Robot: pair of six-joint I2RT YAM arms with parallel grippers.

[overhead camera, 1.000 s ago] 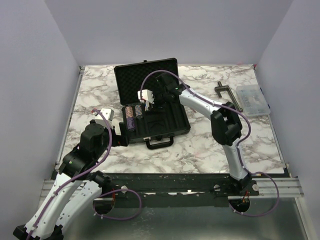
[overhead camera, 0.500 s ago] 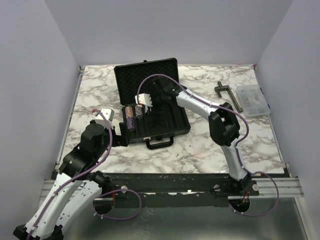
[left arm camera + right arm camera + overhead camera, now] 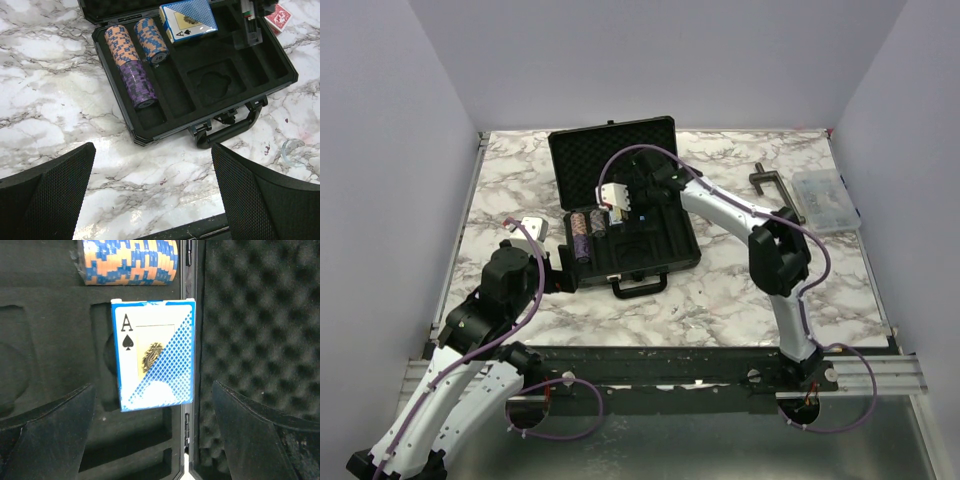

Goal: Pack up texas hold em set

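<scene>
The black case (image 3: 655,258) lies open at the table's centre, foam lid (image 3: 610,150) up at the back, handle (image 3: 640,285) toward me. Three chip stacks (image 3: 136,60) lie in its left slots. A blue card deck (image 3: 155,355) lies tilted across a slot by the hinge, ace face up. My right gripper (image 3: 155,440) is open and empty just above it, a finger on each side. A red deck (image 3: 277,15) lies on the marble past the case's right back corner. My left gripper (image 3: 152,200) is open and empty over the marble, in front of the case's left corner.
A dark T-shaped tool (image 3: 775,190) and a clear compartment box (image 3: 825,200) lie at the right back of the table. The right arm reaches across the case from the right. The table's near edge (image 3: 200,232) is just below my left fingers.
My right gripper has shifted a little left and then back right over the back of the case. The left arm has not moved.
</scene>
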